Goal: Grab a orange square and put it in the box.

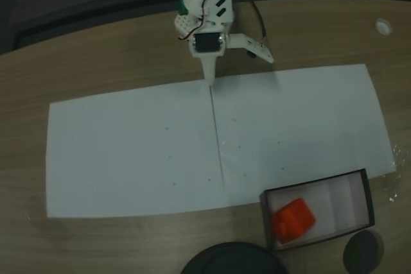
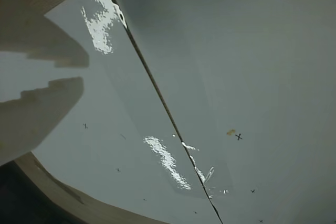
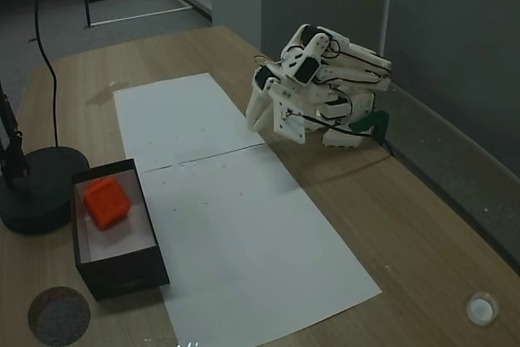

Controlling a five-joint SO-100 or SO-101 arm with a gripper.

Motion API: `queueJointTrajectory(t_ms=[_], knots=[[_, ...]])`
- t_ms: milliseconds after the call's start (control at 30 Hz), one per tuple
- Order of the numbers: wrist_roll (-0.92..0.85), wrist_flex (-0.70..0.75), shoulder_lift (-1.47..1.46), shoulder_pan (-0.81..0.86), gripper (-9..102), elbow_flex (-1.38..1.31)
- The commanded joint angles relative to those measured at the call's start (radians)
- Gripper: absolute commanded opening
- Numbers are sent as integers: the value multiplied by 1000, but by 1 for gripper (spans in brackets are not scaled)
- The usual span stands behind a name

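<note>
**Cube Sat in the Box, Arm Folded Away**

Across the white paper (image 1: 128, 158), taking the fixed view that looked down on the table and going from left to right, I first met bare sheet, marked by small dots and split by a dark seam between its two halves. At the far end of that seam, well apart from the box, my pincer (image 1: 225, 52) hung over the paper's edge, one finger pointing down along the seam and the other splayed out to the right, so I was spread wide and gripped nothing. I judged that I was folded back there because nothing was left to carry.

Right of the seam and at the paper's near edge stood the box (image 1: 366, 184), its black walls framing a white floor. The orange square (image 1: 293, 220) lay inside it, toward the left end, resting on the floor. To my mind that made the job done.

Beside the box on the wooden table (image 1: 96, 49) sat a round black base (image 1: 231, 261) and a smaller dark disc (image 1: 361, 251), both clear of it.
</note>
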Motion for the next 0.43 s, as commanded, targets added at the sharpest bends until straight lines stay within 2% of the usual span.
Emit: queueJointTrajectory(t_ms=[0, 400], knots=[[3, 6, 18, 8, 0, -31], [3, 6, 18, 6, 0, -31]])
